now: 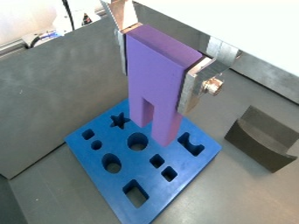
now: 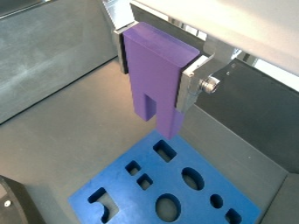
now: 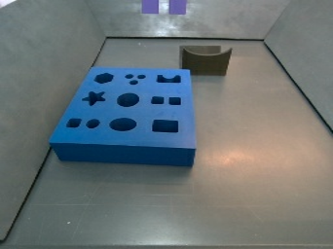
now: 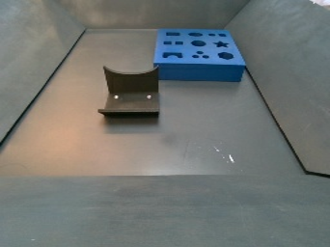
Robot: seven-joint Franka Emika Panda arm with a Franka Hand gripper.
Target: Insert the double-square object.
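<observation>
Clamping the double-square object (image 1: 158, 74), the gripper (image 1: 160, 54) hangs above the blue board (image 1: 111, 171).

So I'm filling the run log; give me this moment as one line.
gripper: shut on double-square object | peg: upright, prongs down, above blue board | insertion: not done | olive block: apart

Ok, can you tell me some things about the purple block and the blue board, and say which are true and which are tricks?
1. The gripper holds the double-square object. True.
2. The purple piece is already in the blue board. False: it hangs above the board, clear of it.
3. The blue board has a star-shaped hole. True.
4. The dark curved block sits on the blue board. False: it rests on the floor, apart from it.
</observation>
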